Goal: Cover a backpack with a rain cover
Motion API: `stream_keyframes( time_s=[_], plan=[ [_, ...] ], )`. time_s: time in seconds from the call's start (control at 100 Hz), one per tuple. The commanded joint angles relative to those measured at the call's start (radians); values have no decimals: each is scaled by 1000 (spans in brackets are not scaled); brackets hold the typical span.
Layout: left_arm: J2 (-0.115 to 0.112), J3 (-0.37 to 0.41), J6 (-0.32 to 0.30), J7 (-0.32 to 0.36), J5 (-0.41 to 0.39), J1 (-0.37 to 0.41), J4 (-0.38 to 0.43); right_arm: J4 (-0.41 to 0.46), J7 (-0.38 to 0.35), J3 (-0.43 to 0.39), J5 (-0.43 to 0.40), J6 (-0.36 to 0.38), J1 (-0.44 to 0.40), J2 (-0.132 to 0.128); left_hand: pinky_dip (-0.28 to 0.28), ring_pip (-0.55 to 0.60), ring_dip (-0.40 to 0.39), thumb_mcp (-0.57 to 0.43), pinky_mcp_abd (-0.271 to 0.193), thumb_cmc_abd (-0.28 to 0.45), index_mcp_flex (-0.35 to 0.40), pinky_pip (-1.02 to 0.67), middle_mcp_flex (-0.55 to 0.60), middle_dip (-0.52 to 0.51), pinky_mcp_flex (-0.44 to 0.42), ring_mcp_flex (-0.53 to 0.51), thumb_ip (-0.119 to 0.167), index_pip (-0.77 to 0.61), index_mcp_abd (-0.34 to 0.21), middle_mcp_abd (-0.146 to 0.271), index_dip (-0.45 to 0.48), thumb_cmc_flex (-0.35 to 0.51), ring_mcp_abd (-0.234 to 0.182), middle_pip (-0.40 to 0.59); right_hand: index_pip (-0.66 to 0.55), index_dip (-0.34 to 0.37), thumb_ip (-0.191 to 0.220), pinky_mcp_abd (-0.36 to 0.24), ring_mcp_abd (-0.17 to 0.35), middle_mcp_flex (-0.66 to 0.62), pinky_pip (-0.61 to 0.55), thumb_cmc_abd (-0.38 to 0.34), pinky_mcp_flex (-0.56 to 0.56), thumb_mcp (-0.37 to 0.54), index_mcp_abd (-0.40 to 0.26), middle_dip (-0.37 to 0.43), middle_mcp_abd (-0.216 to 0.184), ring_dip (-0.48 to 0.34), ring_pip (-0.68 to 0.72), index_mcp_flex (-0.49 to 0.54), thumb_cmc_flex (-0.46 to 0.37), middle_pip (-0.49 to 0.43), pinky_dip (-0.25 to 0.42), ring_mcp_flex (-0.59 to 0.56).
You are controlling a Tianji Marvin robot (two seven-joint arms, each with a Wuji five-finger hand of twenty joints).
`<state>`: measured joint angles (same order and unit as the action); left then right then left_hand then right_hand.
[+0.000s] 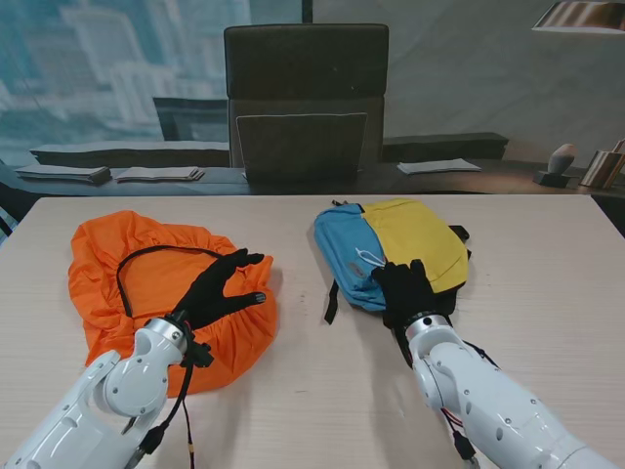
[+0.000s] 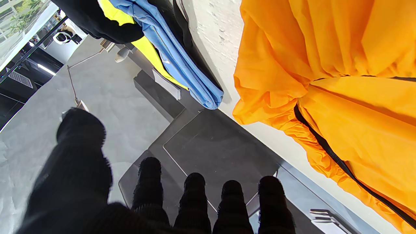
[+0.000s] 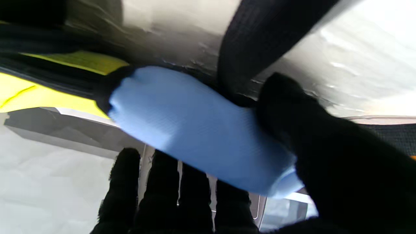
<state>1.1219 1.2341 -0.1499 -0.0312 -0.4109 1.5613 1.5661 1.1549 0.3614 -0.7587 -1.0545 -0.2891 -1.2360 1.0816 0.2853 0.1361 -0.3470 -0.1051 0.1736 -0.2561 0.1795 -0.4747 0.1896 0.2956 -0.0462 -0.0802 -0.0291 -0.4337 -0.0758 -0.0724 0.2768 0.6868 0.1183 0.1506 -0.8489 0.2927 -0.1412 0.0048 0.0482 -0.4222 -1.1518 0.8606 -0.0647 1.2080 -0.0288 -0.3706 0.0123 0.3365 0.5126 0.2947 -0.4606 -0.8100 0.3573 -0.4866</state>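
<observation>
Wooden table point(image 1: 312, 391), seen from the stand. The orange rain cover point(image 1: 146, 274) lies crumpled at about 9 o'clock from the table's centre, opening upward, its black elastic cord point(image 1: 146, 256) looping across the fabric. The blue-and-yellow backpack point(image 1: 400, 249) lies flat at about 2 o'clock, well apart from the cover, a black strap point(image 1: 332, 301) trailing off its blue side toward 7 o'clock.

The left hand point(image 1: 220, 290), in a black glove, hovers over the cover's right half with fingers spread and thumb apart; its wrist view shows the fingertips point(image 2: 195, 191) clear of the fabric, holding nothing. The right hand point(image 1: 405, 291) rests on the backpack's near edge. In its blurred wrist view the thumb point(image 3: 292, 110) presses against blue fabric and the fingers seem to lie beyond it; whether it truly grips the bag cannot be told.

A dark chair point(image 1: 306, 103) stands at 12 o'clock beyond the table.
</observation>
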Motion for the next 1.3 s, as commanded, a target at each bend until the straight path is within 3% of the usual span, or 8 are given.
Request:
stream_keyframes(
  time_s=[0.0, 0.1, 0.16, 0.27, 0.5, 0.77, 0.99, 1.29],
  plan=[
    [4, -1, -5, 15, 3, 2, 4, -32, 17, 8, 14, -9, 22, 22, 2, 2, 7, 24, -11, 6, -27, 10, -21, 7, -7, 13, 43, 2, -20, 26, -12, -25, -22, -2, -27, 15, -14, -1, -17, -126, -54, -5, -78, 116, -25, -13, 21, 16, 27, 119, -39, 15, 41, -119],
    [4, -3, -6, 15, 5, 0, 3, -76, 68, 34, 54, -12, 45, 41, 3, 3, 6, 24, -11, 5, -27, 8, -21, 7, -6, 13, 43, 1, -23, 27, -12, -24, -23, -2, -45, 42, -1, 46, -53, -362, -108, -21, -237, 159, -67, -8, 31, 22, 71, 323, -83, 41, 73, -326],
    [4, -5, -4, 16, 5, -1, 2, -117, 130, 54, 68, -9, 65, 54, 4, 3, 7, 24, -11, 6, -27, 8, -21, 7, -7, 13, 44, 1, -22, 26, -12, -23, -21, -2, -201, -140, -158, 107, -82, -599, -152, 43, -347, 161, -141, 34, 44, 26, 148, 479, -152, 81, 89, -486],
    [4, -8, -2, 17, 3, -3, 1, -166, 232, 60, 96, 8, 81, 77, 5, 4, 6, 23, -12, 4, -26, 7, -20, 7, -6, 12, 44, -1, -21, 26, -11, -21, -24, 0, -312, -113, -177, 186, -143, -849, -232, 80, -464, 176, -213, 67, 81, 12, 364, 708, -185, 14, 107, -670],
    [5, -29, 2, 4, -29, -38, -26, -87, 346, -73, 76, 123, 24, 76, 12, 10, 4, 10, -18, -86, -29, -10, -19, 8, 0, 8, 51, -6, -15, 23, -8, 11, -30, 5, -280, 11, -189, 209, -162, -853, -252, 100, -445, 234, -217, -11, 124, 79, 492, 755, -178, -71, 117, -678],
    [0, -127, -47, -43, -179, -184, -112, 274, 280, -324, 20, 265, -198, 50, -32, -85, 22, -315, -54, -383, -26, 28, -78, -11, 0, 40, -48, 366, 99, 29, -195, -106, -52, -141, -276, 40, -198, 206, -176, -856, -259, 122, -422, 261, -201, -26, 139, 94, 529, 767, -179, -87, 126, -675],
    [24, -271, -45, -85, -169, -331, -213, 407, 230, -369, 41, 339, -285, 51, -48, -122, 91, -383, -55, -425, -46, 187, -92, -157, -3, 47, -70, 462, 150, 8, -229, -137, -51, -165, -268, 52, -196, 206, -182, -857, -261, 120, -409, 256, -185, -35, 149, 101, 535, 767, -184, -85, 131, -679],
    [51, -406, -51, -41, -60, -440, -335, 495, 203, -373, 73, 397, -314, 57, -9, -97, 31, -442, -21, -447, -29, 239, -79, -9, -9, 47, -73, 425, 99, 24, -161, -120, -42, -123, -259, 67, -192, 199, -179, -853, -265, 104, -396, 249, -181, -49, 151, 111, 538, 761, -182, -80, 139, -672]
  ],
)
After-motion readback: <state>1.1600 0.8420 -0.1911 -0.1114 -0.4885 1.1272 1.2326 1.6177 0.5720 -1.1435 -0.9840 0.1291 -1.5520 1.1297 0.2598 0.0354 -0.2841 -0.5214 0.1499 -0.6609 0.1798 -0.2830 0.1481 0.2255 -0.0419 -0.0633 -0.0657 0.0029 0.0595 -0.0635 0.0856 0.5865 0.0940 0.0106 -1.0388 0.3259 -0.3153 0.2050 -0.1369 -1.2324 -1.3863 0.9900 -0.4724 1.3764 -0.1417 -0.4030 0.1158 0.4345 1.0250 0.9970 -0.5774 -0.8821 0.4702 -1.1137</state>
